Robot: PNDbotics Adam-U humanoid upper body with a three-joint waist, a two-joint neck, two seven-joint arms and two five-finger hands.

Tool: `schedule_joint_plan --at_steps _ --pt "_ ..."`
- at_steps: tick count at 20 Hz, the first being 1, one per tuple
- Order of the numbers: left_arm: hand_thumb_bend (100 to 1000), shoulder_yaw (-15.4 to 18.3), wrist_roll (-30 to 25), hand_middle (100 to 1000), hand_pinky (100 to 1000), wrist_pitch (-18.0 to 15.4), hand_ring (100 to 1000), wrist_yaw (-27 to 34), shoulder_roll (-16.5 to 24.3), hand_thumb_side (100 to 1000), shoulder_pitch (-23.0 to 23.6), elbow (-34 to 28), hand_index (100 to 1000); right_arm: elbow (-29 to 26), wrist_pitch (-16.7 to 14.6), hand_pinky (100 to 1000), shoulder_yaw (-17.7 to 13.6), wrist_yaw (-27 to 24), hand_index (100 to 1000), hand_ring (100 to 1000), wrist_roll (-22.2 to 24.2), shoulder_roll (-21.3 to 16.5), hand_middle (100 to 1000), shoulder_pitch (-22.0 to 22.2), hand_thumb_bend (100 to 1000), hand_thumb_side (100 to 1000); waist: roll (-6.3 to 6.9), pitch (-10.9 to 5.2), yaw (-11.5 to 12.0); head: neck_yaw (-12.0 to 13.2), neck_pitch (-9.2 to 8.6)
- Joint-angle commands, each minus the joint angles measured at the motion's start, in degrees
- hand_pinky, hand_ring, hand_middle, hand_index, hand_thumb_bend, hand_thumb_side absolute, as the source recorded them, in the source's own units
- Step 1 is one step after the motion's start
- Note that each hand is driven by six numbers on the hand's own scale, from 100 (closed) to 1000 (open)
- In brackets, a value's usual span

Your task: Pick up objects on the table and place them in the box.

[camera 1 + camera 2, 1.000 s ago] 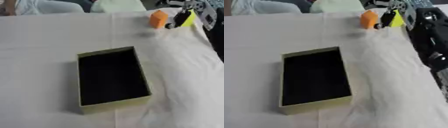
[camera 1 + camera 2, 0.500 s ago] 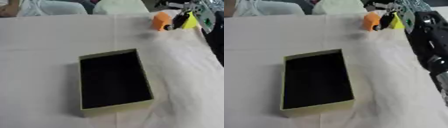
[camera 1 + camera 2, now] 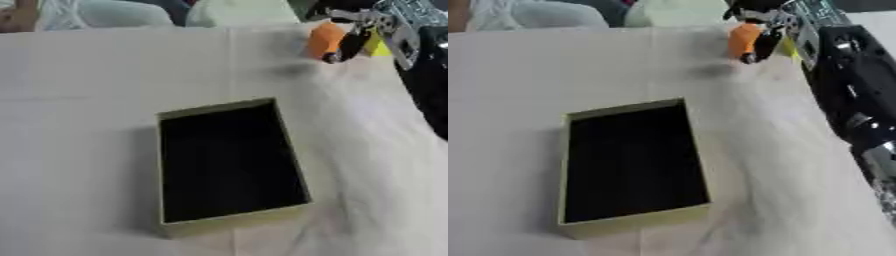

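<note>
My right robot hand (image 3: 773, 27) is open beside the small orange block (image 3: 744, 40) on the desk (image 3: 87, 75), far from the open yellow cardboard box (image 3: 229, 165).

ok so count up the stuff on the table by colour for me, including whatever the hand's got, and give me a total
Orange: 1, the orange object beside the right hand, resting on the cloth.
Yellow: 1, a yellow object partly hidden behind that hand.
Olive-yellow with a black inside: 1, the box, open and empty.
Total: 3
</note>
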Motion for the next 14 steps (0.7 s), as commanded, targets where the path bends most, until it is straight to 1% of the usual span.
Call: schedule_joint_plan --at_steps 1,5,14 --pt "429 0.04 -0.07 651 866 0.28 596 -0.32 0.54 807 -0.09 -0.85 802 -0.32 0.77 850 -0.9 1.1 958 940 -0.09 -1.47 960 -1.63 347 100 -0.08 -1.04 0.24 -0.25 -0.86" --pt "426 0.01 -0.11 651 868 0.4 595 -0.43 0.35 808 0.11 -0.85 802 -0.28 1.39 850 -1.16 1.73 957 941 0.25 -1.56 962 -1.91 312 100 -0.11 -0.88 0.35 -0.32 -0.88" --pt "419 -0.09 -0.27 649 869 0.55 591 -0.58 -0.01 805 0.25 -0.85 802 0.09 3.2 846 -1.89 2.36 951 939 1.85 -1.6 959 -2.28 296 100 0.03 -0.41 0.37 -0.59 -1.31"
